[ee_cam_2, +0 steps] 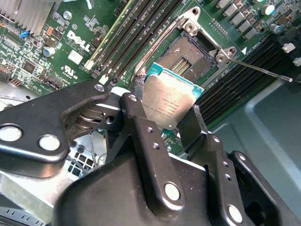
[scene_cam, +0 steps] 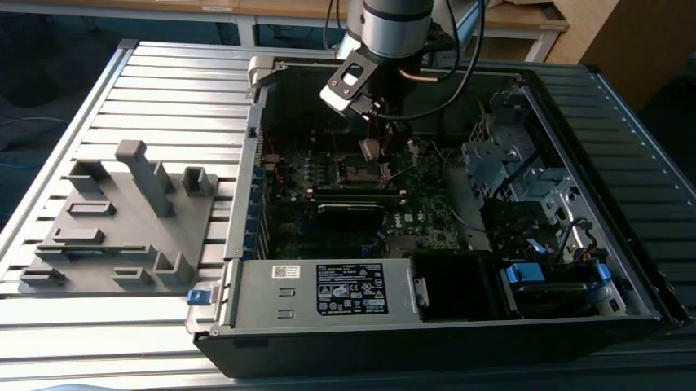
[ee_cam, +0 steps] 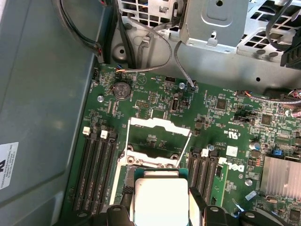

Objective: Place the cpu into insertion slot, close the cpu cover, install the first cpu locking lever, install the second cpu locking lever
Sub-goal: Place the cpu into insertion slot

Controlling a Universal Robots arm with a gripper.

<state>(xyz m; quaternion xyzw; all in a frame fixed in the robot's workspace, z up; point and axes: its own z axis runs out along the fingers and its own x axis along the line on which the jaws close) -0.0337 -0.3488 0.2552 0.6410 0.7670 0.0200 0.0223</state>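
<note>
The end effector [ee_cam_2: 165, 115] pinches the cpu [ee_cam_2: 170, 96] by opposite edges, close over the near edge of the bare insertion slot [ee_cam_2: 187, 55], its cpu cover [ee_cam: 160, 123] swung open; placing it well means levelling the chip, squaring it to the socket rim and lowering straight, without sideways drag.

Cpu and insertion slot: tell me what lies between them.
Nothing. In the second wrist view the cpu, clamped in the gripper, hangs at the open insertion slot's near edge; no part sits between them.

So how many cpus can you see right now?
1. The cpu is clamped in the gripper, held over the open insertion slot, whose contacts lie bare and empty.
</note>
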